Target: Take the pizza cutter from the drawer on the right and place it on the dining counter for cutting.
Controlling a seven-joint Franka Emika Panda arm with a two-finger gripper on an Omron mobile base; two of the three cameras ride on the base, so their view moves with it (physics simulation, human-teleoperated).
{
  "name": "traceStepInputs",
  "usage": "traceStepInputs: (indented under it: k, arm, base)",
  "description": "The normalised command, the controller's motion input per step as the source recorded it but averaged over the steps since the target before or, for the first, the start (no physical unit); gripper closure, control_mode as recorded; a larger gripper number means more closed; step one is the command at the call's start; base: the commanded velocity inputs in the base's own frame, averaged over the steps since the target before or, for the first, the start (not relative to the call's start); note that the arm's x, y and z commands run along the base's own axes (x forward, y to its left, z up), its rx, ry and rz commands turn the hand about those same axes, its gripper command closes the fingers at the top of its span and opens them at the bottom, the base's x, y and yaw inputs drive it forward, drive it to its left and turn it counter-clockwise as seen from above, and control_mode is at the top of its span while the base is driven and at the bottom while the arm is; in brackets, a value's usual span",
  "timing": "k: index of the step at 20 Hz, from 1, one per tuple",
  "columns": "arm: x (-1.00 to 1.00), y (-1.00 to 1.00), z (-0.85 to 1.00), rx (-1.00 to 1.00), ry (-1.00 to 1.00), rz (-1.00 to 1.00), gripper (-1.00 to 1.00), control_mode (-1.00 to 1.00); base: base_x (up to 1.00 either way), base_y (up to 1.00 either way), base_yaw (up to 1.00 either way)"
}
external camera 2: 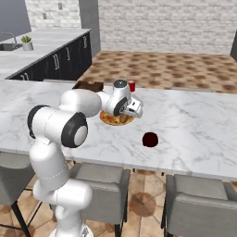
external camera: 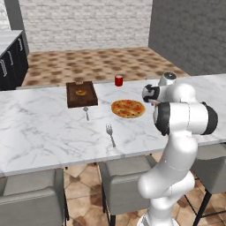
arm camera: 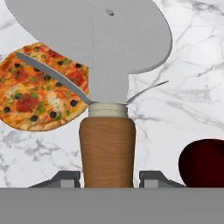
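Note:
The pizza cutter (arm camera: 107,146) fills the hand view, its orange-brown handle upright between my fingertips (arm camera: 65,178) and its silvery wheel above. My gripper (arm camera: 107,177) is shut on the handle. It hovers over the dining counter (external camera: 44,132), just right of a pizza (external camera: 128,108). From the right base view, the gripper (external camera 2: 134,109) hangs above the marble (external camera 2: 194,125), beside the pizza (external camera 2: 112,120). The drawer is out of view.
A dark red round object (external camera 2: 150,139) lies on the counter right of the gripper. A wooden tray (external camera: 81,94), a red cup (external camera: 118,80), a fork and a spoon (external camera: 110,134) sit to the left. Grey stools (external camera: 123,176) line the near edge.

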Motion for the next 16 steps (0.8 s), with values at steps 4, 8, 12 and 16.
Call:
traceStepInputs:
  k: [4, 8, 12, 16]
  arm:
    - [0.17, -0.04, -0.33, 0.03, 0.01, 0.0, 1.0, -1.0]
    - [0.14, -0.08, -0.47, 0.01, 0.0, 0.0, 1.0, -1.0]
    - [0.24, -0.03, -0.52, 0.0, 0.0, 0.0, 1.0, -1.0]
    - [0.25, 0.0, -0.29, 0.0, 0.02, 0.0, 1.0, -1.0]
  base:
    - [0.0, 0.0, 0.0]
    - [0.0, 0.0, 0.0]
    - [0.0, 0.0, 0.0]
    - [0.0, 0.0, 0.0]
